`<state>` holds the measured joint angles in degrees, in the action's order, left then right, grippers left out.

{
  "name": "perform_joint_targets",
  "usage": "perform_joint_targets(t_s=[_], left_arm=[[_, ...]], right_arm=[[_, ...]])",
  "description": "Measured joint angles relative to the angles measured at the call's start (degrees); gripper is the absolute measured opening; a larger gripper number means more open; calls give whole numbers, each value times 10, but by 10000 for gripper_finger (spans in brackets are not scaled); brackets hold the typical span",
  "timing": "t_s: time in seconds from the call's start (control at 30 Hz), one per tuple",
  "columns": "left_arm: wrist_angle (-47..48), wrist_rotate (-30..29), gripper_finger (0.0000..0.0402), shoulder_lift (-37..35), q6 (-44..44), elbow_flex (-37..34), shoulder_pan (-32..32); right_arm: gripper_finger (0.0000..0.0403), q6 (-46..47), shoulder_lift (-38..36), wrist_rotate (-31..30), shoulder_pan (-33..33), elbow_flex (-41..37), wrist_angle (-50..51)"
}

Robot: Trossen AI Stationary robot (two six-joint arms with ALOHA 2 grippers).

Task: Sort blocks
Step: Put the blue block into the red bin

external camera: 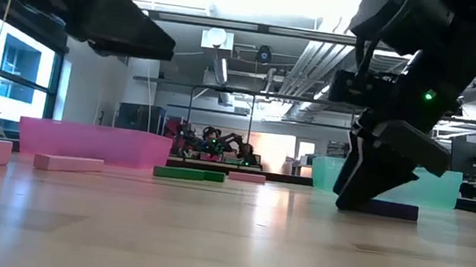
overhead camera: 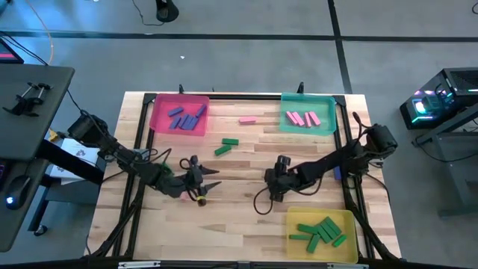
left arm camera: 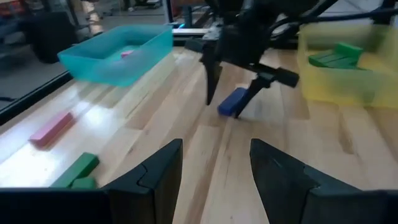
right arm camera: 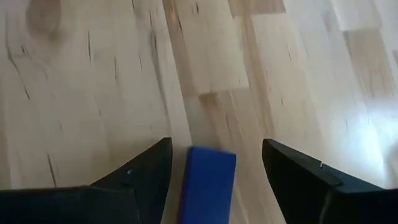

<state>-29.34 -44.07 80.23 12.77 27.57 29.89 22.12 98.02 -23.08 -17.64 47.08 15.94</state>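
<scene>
- The right gripper point(right arm camera: 211, 165) stands with its two dark fingers spread, one on each side of a small flat blue rectangular block point(right arm camera: 208, 183) that lies on the wooden table point(overhead camera: 246, 168), near its middle.
- It grasps nothing yet. I judge it should go lower, keep the block centred, then close evenly.
- The pink plastic tray point(overhead camera: 158, 119) at the far left holds the other blue blocks.
- The left gripper point(left arm camera: 214, 165) waits released over the table's left side.

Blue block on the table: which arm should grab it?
The right arm, probably. Its open right gripper already straddles the blue block on the table. The left gripper is open too, but farther away.
</scene>
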Motion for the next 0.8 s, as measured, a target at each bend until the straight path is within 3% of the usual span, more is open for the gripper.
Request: perform_joint_targets(t_s=[0.27, 0.4, 0.57, 0.8], left_arm=[[-15, 15, 177, 0, -14, 0, -7], [-14, 15, 177, 0, -14, 0, -7], [-14, 15, 177, 0, -18, 0, -7], [-42, 19, 177, 2, -47, 0, -12]], right_arm=[[232, 67, -2, 30, -6, -5, 42], [184, 102, -4, 58, -7, -51, -20], [81, 86, -4, 45, -8, -141, -267], [74, -56, 5, 14, -4, -176, -652]])
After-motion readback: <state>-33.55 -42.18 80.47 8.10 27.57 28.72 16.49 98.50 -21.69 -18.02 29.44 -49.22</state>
